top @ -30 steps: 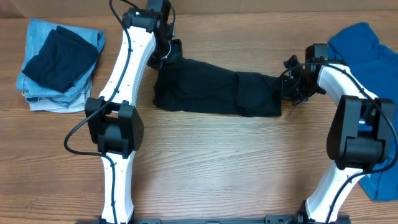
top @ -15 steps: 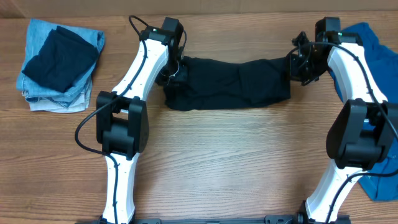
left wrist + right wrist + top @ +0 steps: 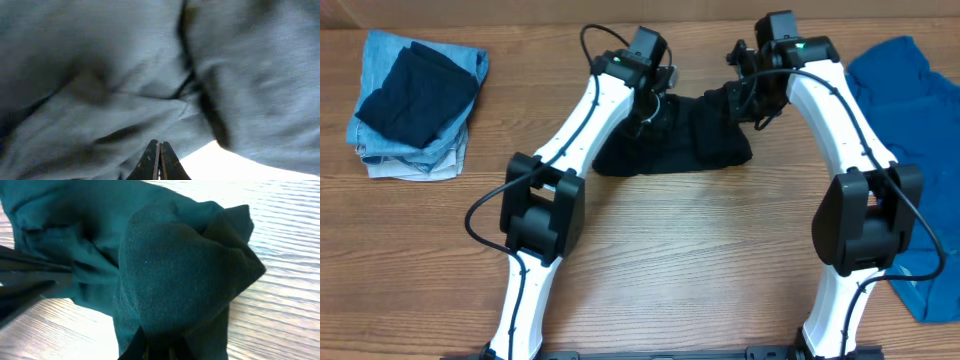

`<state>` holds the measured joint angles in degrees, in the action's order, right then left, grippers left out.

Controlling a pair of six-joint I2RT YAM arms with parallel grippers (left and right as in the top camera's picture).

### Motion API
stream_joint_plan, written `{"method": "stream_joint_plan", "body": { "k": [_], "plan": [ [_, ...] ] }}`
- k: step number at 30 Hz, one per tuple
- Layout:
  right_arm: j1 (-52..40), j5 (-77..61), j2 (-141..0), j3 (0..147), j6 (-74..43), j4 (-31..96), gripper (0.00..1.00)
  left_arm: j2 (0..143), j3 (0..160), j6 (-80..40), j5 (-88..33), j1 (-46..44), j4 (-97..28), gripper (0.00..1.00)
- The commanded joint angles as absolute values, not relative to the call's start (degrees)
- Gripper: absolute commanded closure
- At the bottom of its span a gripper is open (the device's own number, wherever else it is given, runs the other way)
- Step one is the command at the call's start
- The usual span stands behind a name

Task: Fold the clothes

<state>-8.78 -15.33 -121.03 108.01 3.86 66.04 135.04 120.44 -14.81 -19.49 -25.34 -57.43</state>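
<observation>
Black cloth garment (image 3: 695, 140) lies bunched on the far middle of the wooden table (image 3: 700, 260), pinched at both ends. The left tool (image 3: 653, 102) is clamped shut on its left end and the right tool (image 3: 752, 100) on its right end. A pile of folded blue and navy clothes (image 3: 415, 100) sits far left, and a loose blue garment (image 3: 910, 140) far right.

left hand (image 3: 159, 155), right hand (image 3: 746, 100) — both clenched

Brown wood-grain table (image 3: 670, 260), evenly lit
</observation>
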Motion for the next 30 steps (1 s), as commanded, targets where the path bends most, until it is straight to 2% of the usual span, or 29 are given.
{"method": "stream_joint_plan", "body": {
  "k": [1,4,11,16,20,24,30],
  "plan": [
    [-9.96,-15.9,-121.21,109.8,-0.34,64.14,0.96,134.34,121.71,-14.35,-20.36,-24.93,-56.47,0.96],
    [-10.02,-22.87,-121.21,109.97,-1.32,63.05,0.96,134.37,121.64,-14.33,-19.97,-24.95,-55.44,0.96],
    [-11.27,-22.72,-121.21,115.44,-3.07,66.06,0.96,134.34,121.67,-14.2,-7.01,-24.62,-58.0,0.96],
    [-15.31,-17.3,-121.21,115.9,-3.05,64.38,0.96,133.12,121.67,-14.2,-7.62,-23.88,-58.61,0.96],
    [-19.44,-14.98,-121.21,115.9,-3.05,61.89,0.96,126.61,121.67,-14.17,-8.64,-22.44,-57.76,0.96],
    [-19.66,-15.11,-121.21,115.9,-3.49,61.82,0.96,126.82,121.36,-15.49,-14.26,-22.52,-56.47,0.96],
    [-19.66,-15.05,-121.21,115.9,-3.49,61.84,0.96,129.82,121.23,-17.52,-11.57,-22.63,-57.63,0.96]
  ]
}}
